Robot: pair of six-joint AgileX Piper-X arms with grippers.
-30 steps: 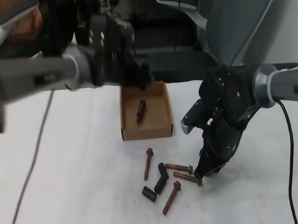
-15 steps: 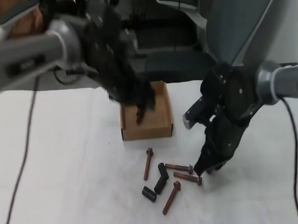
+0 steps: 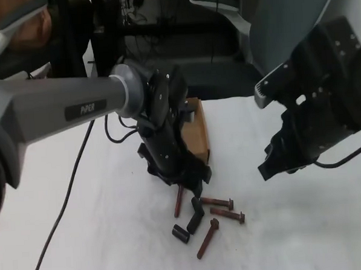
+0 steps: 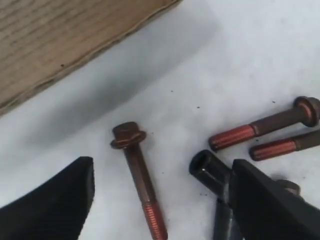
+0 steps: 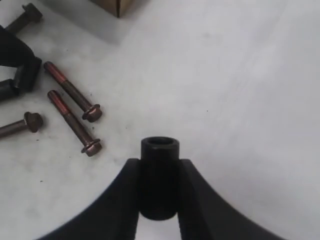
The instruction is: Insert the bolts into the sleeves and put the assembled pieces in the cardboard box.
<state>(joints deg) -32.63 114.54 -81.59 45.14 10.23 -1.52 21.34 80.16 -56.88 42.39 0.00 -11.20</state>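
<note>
Your left gripper (image 4: 161, 170) is down low over the white tabletop (image 3: 101, 236), just in front of the cardboard box (image 3: 198, 131). Its two fingers (image 4: 50, 205) are spread wide apart and pinch nothing. One bolt (image 4: 140, 175) lies flat on the tabletop between them. Its head points toward the box, and neither finger touches it.

Close to one finger lies a black sleeve (image 4: 207, 170) with its open end showing. That finger hides the rest of it. A little past it, two more bolts (image 4: 265, 125) lie side by side, with their heads pointing the same way.

In the high view, a fourth bolt (image 3: 207, 237) and a short sleeve (image 3: 181, 233) lie at the near side of the pile. Your left arm covers most of the box, so you cannot tell what is inside.

Your right gripper (image 5: 159, 172) is off to the right of the pile. Its fingers are pressed in on the held sleeve (image 5: 160, 147), one finger on each side. The open end of that sleeve sticks out past the fingertips. The white tabletop lies beyond it, and the pair of bolts lies off to one side.
</note>
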